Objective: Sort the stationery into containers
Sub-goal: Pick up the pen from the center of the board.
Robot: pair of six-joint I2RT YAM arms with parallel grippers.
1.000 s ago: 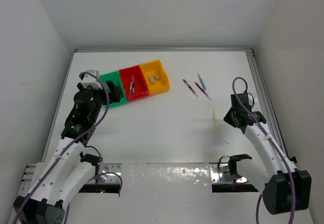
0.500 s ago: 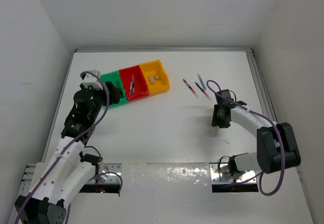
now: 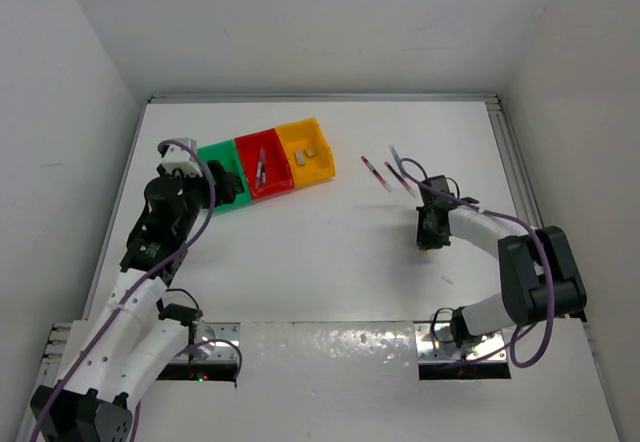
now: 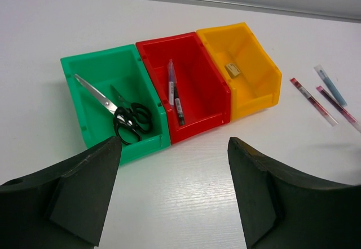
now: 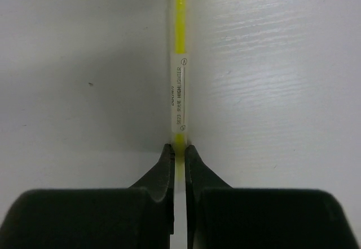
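Right wrist view: the right gripper [image 5: 179,152] has its fingers pressed together on the near end of a yellow highlighter [image 5: 178,85]. The highlighter lies flat on the white table [image 5: 282,63] and runs straight ahead of the fingertips.

Left wrist view: the left gripper [image 4: 174,147] is spread wide, with nothing between its fingers. The three joined bins stand directly ahead of it.
- The green bin [image 4: 76,85], ahead and to its left, holds black-handled scissors [image 4: 127,119].
- The red bin [image 4: 211,77], straight ahead, holds slim pens [image 4: 175,94] lying lengthwise.
- The yellow bin [image 4: 265,77], ahead and to its right, holds a tan eraser [image 4: 232,70].

Farther to that gripper's right, apart from the bins, three loose items lie on the table: a red-white pen [image 4: 309,98], a dark red pen [image 4: 338,105] and a blue pen [image 4: 331,85].
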